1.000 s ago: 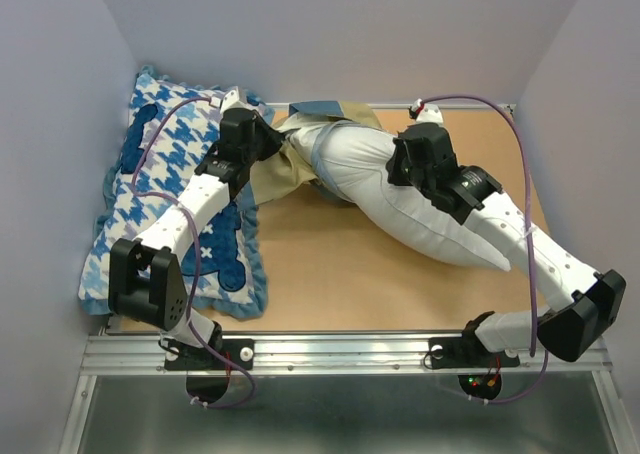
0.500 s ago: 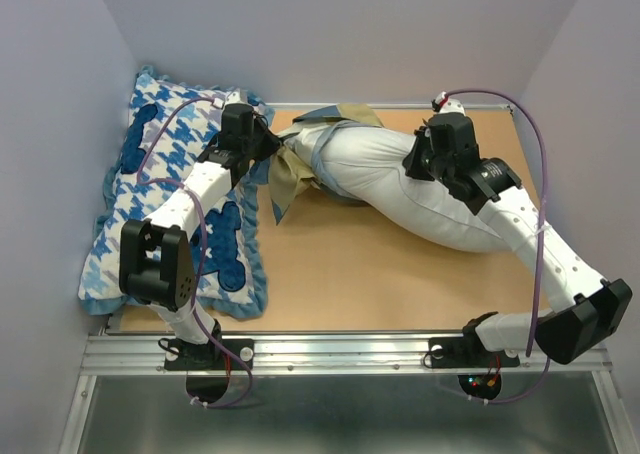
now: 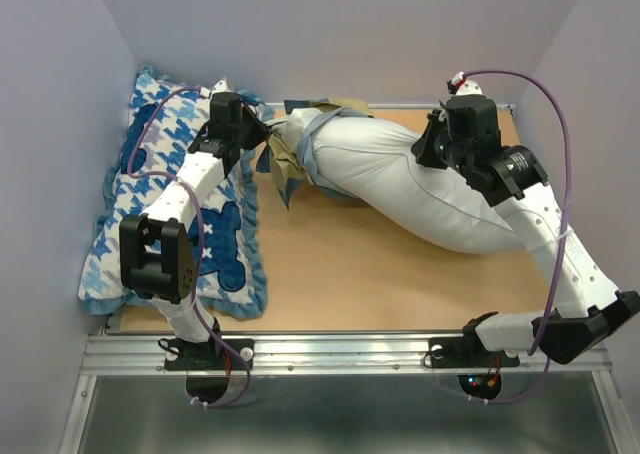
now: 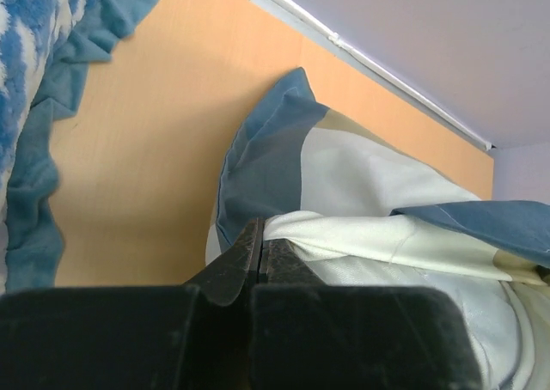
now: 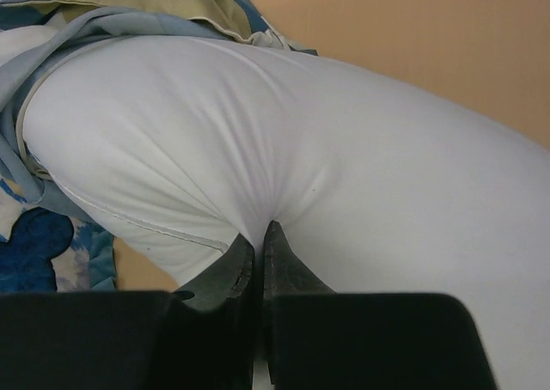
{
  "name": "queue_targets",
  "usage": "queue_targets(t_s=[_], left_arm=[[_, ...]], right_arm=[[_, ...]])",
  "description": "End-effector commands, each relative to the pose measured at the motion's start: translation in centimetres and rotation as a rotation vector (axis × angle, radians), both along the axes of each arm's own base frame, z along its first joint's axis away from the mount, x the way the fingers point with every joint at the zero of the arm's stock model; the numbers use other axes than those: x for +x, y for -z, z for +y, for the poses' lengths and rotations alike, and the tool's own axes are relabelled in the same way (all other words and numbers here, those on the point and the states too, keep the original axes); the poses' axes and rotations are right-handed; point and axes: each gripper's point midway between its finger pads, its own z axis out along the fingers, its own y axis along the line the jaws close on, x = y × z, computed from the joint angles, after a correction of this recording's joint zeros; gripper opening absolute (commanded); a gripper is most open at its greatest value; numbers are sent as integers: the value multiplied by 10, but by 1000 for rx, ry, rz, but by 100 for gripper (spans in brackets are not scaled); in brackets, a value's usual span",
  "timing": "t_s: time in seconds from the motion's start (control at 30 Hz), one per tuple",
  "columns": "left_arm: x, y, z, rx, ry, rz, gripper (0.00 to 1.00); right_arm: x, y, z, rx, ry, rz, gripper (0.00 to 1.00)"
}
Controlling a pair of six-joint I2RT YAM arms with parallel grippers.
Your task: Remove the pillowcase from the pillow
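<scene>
The plain white pillow (image 3: 400,179) lies across the back of the table, most of it bare. The tan, blue and cream pillowcase (image 3: 290,149) is bunched round its left end. My left gripper (image 3: 262,137) is shut on a fold of the pillowcase (image 4: 361,235), jaws closed tight (image 4: 259,246). My right gripper (image 3: 428,149) is shut on a pinch of the pillow's white fabric (image 5: 284,149) near the middle of its length; the fabric puckers at the fingertips (image 5: 260,234).
The blue-and-white houndstooth cushion (image 3: 160,224) with a frilled edge lies along the left wall, under my left arm. Grey walls close the table at the left, back and right. A metal rail (image 3: 340,349) runs along the near edge.
My right gripper has pulled the pillow to the right and back. My left gripper has drawn the pillowcase left, so the case is bunched tighter and more white pillow shows.
</scene>
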Motion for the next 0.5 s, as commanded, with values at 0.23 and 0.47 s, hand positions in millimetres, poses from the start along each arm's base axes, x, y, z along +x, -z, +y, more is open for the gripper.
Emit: queue_targets(t_s=[0.23,0.47], left_arm=[[22,50,200,389,-580,163,0],[40,57,202,409,-572,186,0]], right_arm=[[-51,-113,-136,-128,459,-281,1],[-68,-132,-147,-132,485,-312,1]])
